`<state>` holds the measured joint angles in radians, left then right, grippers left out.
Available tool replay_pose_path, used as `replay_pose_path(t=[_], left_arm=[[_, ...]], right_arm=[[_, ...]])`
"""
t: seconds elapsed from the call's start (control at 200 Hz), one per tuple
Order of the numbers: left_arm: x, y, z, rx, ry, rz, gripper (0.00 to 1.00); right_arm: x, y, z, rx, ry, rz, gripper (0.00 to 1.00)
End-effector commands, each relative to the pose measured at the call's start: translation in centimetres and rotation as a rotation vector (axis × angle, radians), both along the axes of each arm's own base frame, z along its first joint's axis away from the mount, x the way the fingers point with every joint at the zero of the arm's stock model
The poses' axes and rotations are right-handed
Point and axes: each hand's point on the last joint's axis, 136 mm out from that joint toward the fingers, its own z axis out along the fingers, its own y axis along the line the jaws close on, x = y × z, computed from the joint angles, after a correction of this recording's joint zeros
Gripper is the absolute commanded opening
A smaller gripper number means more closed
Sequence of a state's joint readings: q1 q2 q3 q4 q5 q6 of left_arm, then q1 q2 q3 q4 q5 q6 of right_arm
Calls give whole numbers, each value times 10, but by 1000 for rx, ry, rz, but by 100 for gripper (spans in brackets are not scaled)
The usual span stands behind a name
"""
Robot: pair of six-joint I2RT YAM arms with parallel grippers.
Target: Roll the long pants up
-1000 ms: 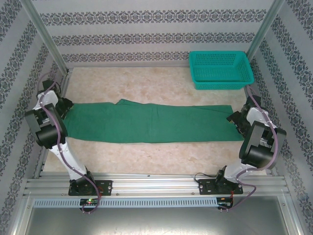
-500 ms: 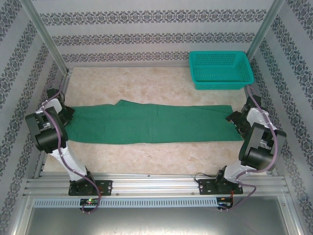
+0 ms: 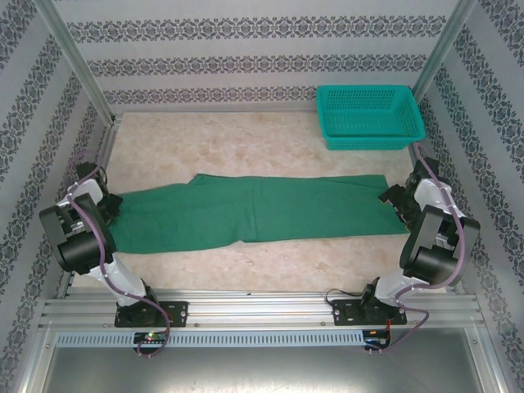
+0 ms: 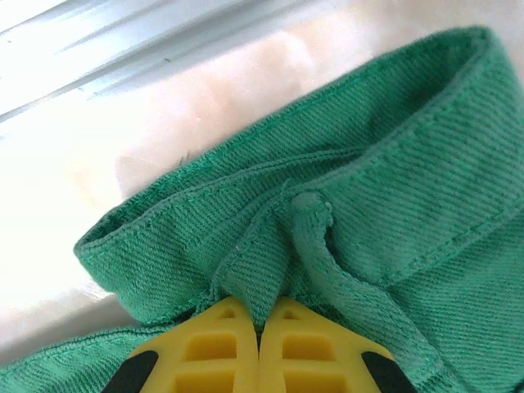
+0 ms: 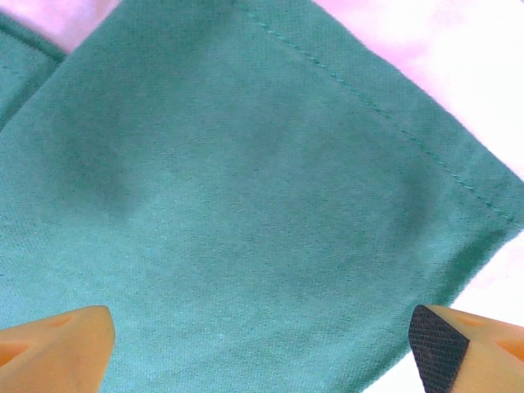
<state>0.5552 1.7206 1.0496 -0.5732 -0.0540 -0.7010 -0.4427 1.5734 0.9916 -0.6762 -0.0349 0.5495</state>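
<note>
long pants (image 3: pixel 262 213) lie flat across the middle of the desk (image 3: pixel 246 139), folded lengthwise and spanning left to right. Left jaws are clamped together on a pinch of the stitched band (image 4: pixel 327 164) at the left end; the yellow fingers (image 4: pixel 213 348) meet with cloth bunched between them. Likely reason: that end starts the roll, or is being tugged straight, since it sits skewed toward the near edge. Right jaws are wide apart over the hemmed corner (image 5: pixel 458 180) at the right end, fingertips (image 5: pixel 61 336) straddling the cloth. Whether they touch the cloth: cannot tell. Probably placed to pin or tension that end. Teal basket (image 3: pixel 372 139) sits at the far right corner, well apart from the pants, and looks empty. No roll formed yet.
</note>
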Motion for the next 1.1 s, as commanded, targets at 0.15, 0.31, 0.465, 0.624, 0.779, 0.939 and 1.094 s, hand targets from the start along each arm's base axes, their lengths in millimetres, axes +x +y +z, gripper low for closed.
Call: replay_pose_path(t=[0.15, 0.31, 0.465, 0.624, 0.779, 0.939, 1.094], left_arm=[[49, 42, 15, -57, -56, 49, 0], [63, 34, 39, -20, -104, -13, 47], [65, 9, 59, -1, -160, -73, 57], [70, -17, 76, 15, -192, -149, 57], [68, -28, 76, 11, -194, -181, 57], [67, -31, 66, -2, -194, -195, 54], [72, -35, 61, -27, -203, -204, 48]], right_arm=[[-4, -10, 9, -9, -2, -22, 95], [-12, -15, 6, 5, -11, -60, 96], [-11, -8, -6, 74, -6, -61, 97], [-7, -2, -16, 104, 0, -47, 97], [1, 9, -24, 124, 30, 3, 97], [7, 16, -28, 130, 55, 47, 86], [12, 21, -23, 135, 25, 56, 25]])
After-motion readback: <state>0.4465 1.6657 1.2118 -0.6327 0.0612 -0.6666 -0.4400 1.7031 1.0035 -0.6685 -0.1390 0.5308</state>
